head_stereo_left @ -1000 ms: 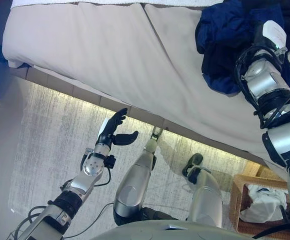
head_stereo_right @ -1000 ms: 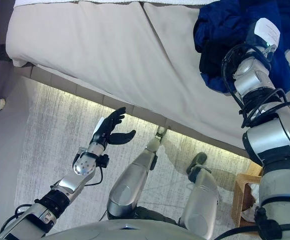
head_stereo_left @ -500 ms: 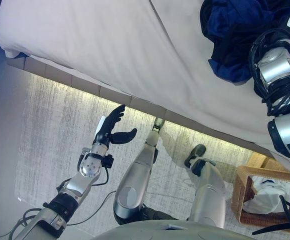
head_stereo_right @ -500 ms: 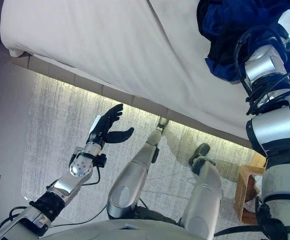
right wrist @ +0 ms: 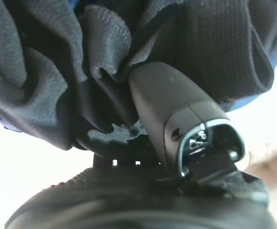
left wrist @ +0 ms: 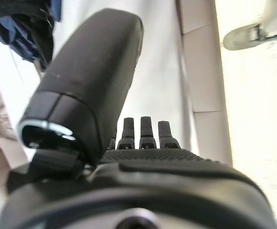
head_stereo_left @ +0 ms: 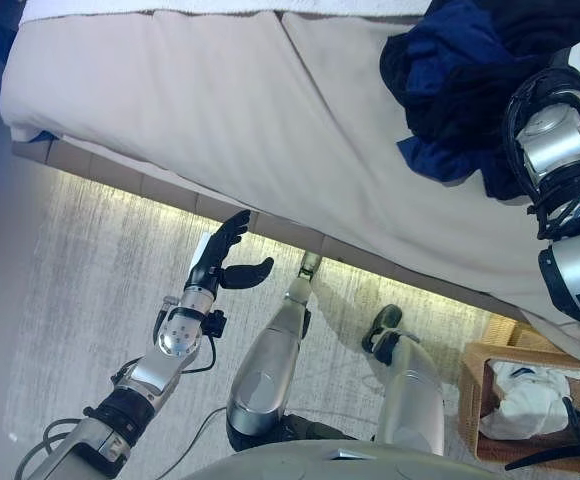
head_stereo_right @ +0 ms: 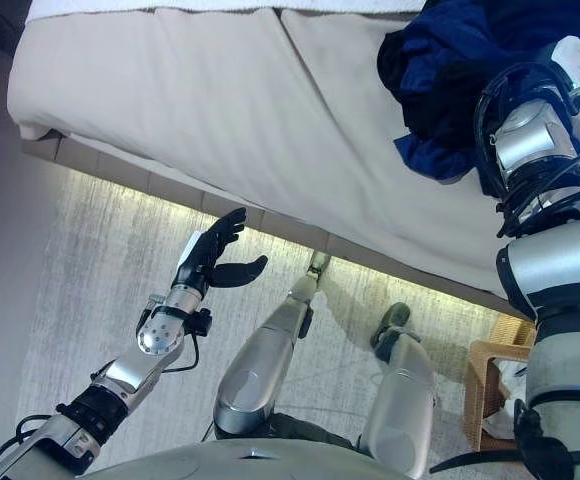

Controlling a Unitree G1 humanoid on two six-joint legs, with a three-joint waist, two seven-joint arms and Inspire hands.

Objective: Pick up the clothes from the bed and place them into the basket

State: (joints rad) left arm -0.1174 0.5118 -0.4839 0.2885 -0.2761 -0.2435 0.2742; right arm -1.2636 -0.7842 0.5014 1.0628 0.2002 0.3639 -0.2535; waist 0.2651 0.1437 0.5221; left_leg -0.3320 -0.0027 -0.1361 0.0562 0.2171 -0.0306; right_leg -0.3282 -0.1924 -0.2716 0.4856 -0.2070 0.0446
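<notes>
Clothes [head_stereo_left: 450,80] seemingly gripped by right robot hand [right wrist: 176,119]; left robot hand [head_stereo_left: 225,255] open, raised.

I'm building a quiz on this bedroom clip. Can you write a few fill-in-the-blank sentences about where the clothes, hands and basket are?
1. The robot's right hand has its thumb pressed into the dark blue and black bundle of clothes, which lies on the ____.
2. The woven wicker basket stands on the floor and already holds a ____ garment.
3. The left hand hangs over the pale rug, fingers straight, holding ____.

Missing words: bed; white; nothing
</notes>
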